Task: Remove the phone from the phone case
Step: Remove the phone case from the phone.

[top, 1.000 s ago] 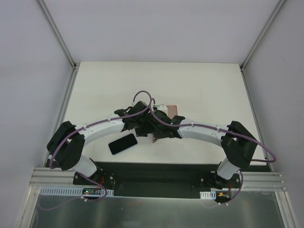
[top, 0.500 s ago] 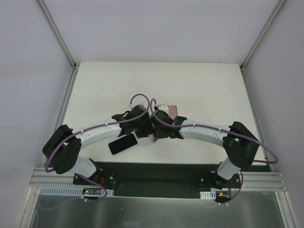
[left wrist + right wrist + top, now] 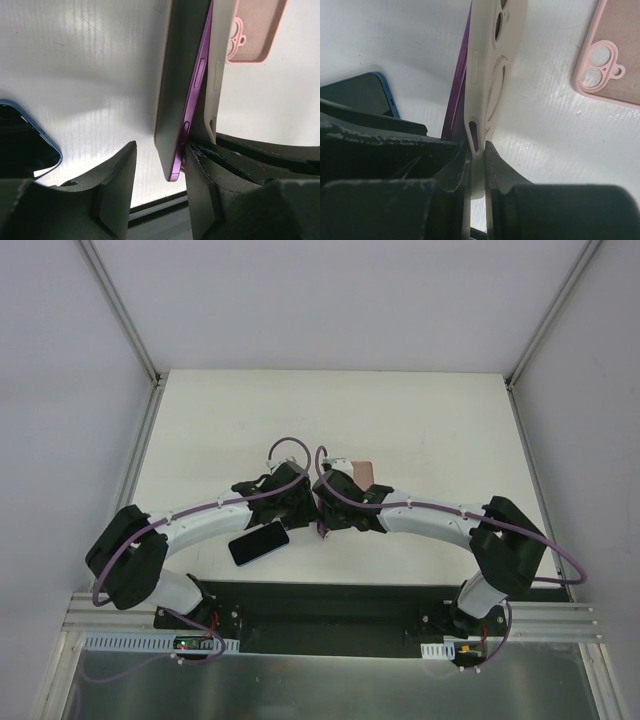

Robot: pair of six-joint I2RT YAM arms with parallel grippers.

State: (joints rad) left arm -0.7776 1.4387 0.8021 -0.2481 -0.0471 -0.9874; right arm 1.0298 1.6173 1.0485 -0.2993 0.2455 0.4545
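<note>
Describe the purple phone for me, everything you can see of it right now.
The purple phone has a glossy purple frame with two slim side buttons and a dark, unlit face. It sits edge-on, its near corner levered out of the cream case, while the far end looks seated in it. That corner lies inside the open left pincer, close against one finger, with the other finger clear. The right pincer clamps the case only.
</note>
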